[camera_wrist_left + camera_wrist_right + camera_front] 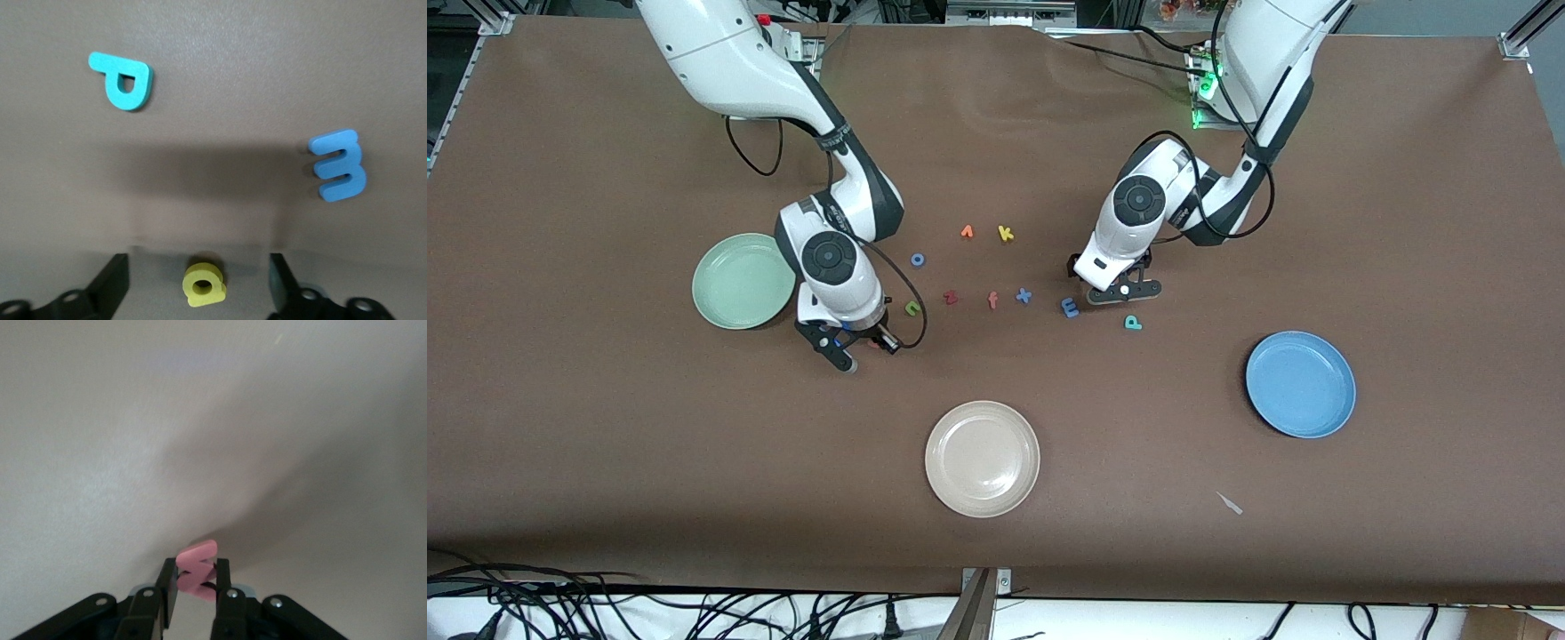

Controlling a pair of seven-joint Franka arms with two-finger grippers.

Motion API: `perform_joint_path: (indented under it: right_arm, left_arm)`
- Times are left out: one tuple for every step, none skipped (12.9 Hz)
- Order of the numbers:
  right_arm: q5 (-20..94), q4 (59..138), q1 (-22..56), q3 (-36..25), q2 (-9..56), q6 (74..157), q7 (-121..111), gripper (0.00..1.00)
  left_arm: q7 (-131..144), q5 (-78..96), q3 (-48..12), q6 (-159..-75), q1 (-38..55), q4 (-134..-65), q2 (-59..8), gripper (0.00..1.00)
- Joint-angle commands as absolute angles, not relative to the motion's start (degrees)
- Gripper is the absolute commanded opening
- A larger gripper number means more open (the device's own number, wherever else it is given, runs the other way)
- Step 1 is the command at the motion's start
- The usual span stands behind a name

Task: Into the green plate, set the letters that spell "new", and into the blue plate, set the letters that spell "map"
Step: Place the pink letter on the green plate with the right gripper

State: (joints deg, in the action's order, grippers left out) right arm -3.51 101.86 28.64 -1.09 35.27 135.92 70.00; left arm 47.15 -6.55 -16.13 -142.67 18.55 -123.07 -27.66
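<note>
My right gripper (861, 348) (195, 579) is low over the table beside the green plate (743, 280), shut on the salmon w (197, 568). The green n (913, 308) lies close by, and the orange v (967, 232) lies farther from the front camera. My left gripper (1116, 292) (199, 268) is down at the table and open, and the yellow a (203, 285) lies between its fingers untouched. The blue m (1070, 308) (339, 165) and teal p (1133, 323) (123, 80) lie just beside it. The blue plate (1300, 384) sits toward the left arm's end.
A beige plate (982, 458) lies nearer the front camera, mid-table. Other letters lie in the middle: yellow k (1006, 234), blue o (918, 260), dark red z (951, 298), salmon f (992, 300), blue x (1024, 295). A small white scrap (1230, 503) lies near the front edge.
</note>
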Motion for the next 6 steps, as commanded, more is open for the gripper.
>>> perform_joint_path:
  right_arm:
    - [-3.43,101.34,24.89,-0.88,29.46,125.63,60.86,0.06]
    - [-3.34,101.86,23.57,-0.88,27.53,122.46,56.82,0.06]
    - [-3.25,102.74,22.95,-1.92,25.51,120.43,51.73,0.06]
    - [-2.82,103.88,22.85,-4.11,23.57,118.84,46.89,0.06]
    - [-1.16,105.8,22.85,-5.87,21.64,117.61,42.58,0.06]
    - [0.51,108.87,22.85,-7.89,19.36,117.6,38.54,0.06]
  left_arm:
    - [48.96,-8.44,-16.08,-142.65,18.9,-123.31,-27.51,0.83]
    - [48.96,-8.44,-16.08,-142.65,18.98,-123.48,-27.51,0.81]
    - [48.96,-8.52,-16.08,-142.56,18.98,-124.1,-27.42,0.76]
    - [48.96,-8.44,-16.52,-142.56,18.9,-124.36,-27.33,0.71]
    - [48.96,-8.44,-16.96,-142.56,18.81,-124.45,-27.42,0.67]
    - [49.04,-8.44,-16.96,-142.47,18.72,-124.45,-27.33,0.65]
